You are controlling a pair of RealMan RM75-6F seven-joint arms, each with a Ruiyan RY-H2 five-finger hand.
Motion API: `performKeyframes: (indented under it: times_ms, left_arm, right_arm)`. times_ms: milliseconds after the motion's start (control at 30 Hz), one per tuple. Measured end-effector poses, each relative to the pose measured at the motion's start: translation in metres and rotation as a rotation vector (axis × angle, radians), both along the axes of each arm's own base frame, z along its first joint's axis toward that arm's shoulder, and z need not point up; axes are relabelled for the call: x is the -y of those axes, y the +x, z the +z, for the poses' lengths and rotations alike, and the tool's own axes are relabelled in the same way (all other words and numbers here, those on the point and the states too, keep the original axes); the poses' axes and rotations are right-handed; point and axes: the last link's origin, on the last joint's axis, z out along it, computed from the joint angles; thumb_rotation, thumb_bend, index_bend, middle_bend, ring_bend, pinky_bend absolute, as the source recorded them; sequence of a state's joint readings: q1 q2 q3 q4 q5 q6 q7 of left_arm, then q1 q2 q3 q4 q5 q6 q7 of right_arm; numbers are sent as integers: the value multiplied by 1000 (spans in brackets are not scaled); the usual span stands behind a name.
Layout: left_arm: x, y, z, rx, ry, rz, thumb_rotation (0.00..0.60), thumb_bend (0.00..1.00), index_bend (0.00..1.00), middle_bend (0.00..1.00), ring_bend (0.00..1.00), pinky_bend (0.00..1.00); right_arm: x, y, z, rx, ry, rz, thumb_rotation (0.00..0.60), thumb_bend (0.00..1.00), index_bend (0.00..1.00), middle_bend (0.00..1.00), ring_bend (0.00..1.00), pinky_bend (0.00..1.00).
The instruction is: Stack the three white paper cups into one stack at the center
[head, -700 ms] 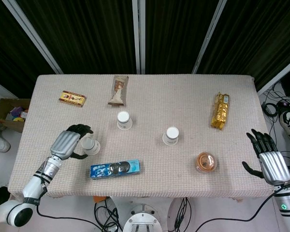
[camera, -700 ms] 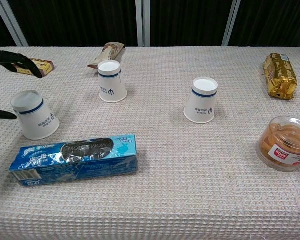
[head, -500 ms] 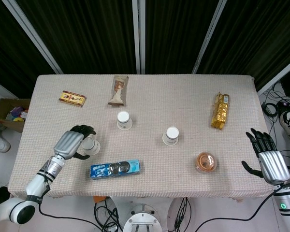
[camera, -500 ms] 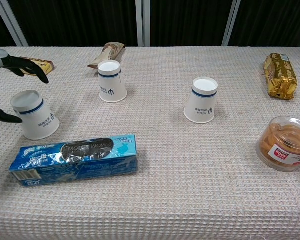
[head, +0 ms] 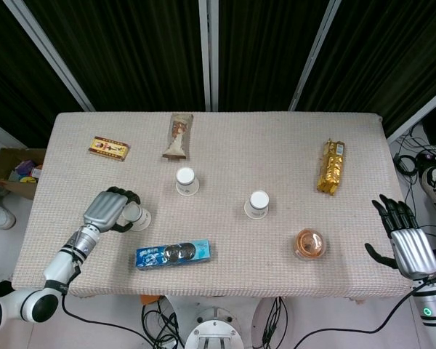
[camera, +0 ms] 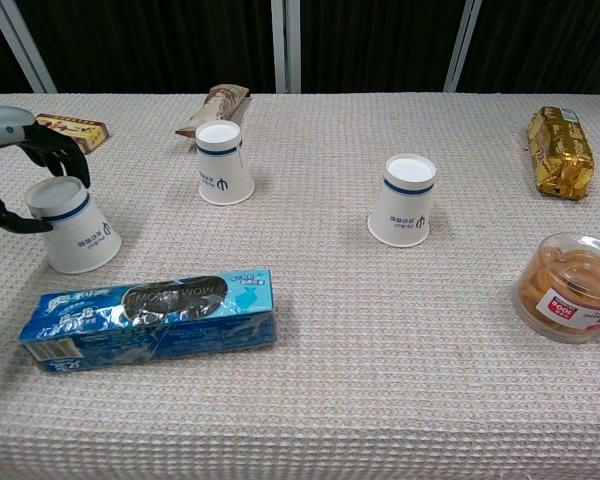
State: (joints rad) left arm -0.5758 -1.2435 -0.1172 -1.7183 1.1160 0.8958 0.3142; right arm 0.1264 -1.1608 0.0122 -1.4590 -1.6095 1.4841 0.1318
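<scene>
Our left hand (camera: 15,165) curls around an upturned paper cup (camera: 72,226) while two more cups (camera: 225,163) (camera: 405,200) stand apart on the bench (camera: 380,370).

The blue biscuit pack (camera: 150,318) carries the words "WOW WOW" in pale letters on a dark oval band along its side. Each of the three paper cups (camera: 224,163) (camera: 404,200) (camera: 73,228) bears a small dark logo with tiny print under a blue ring, too small to read. The round tub (camera: 572,288) has a red label, its text illegible.
</scene>
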Motion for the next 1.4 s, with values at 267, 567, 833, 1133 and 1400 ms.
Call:
performKeyframes:
  times_ms: [267, 567, 833, 1133, 1400]
  left_arm:
    - [-8, 14, 8, 61, 36, -26, 600, 287, 527, 526, 465, 282]
    - [-35, 84, 32, 156, 89, -191, 600, 285, 521, 508, 458, 274]
    - [-59, 136, 22, 124, 55, -266, 600, 286, 515, 491, 435, 264]
    - [-81, 165, 3, 47, 39, -248, 600, 286, 512, 486, 433, 257]
    - [-93, 172, -7, -43, 39, -218, 600, 286, 509, 483, 430, 249]
  right_arm:
    - [0, -1, 5, -4, -17, -2, 600, 201, 0, 0, 0, 0]
    - [-2, -2, 9, 3, -36, -13, 600, 202, 0, 0, 0, 0]
    - [-6, -6, 10, 5, -39, -26, 600, 202, 0, 0, 0, 0]
    - [-8, -11, 13, 9, -43, -37, 600, 202, 0, 0, 0, 0]
    - [-10, -17, 16, 16, -51, -53, 600, 202, 0, 0, 0, 0]
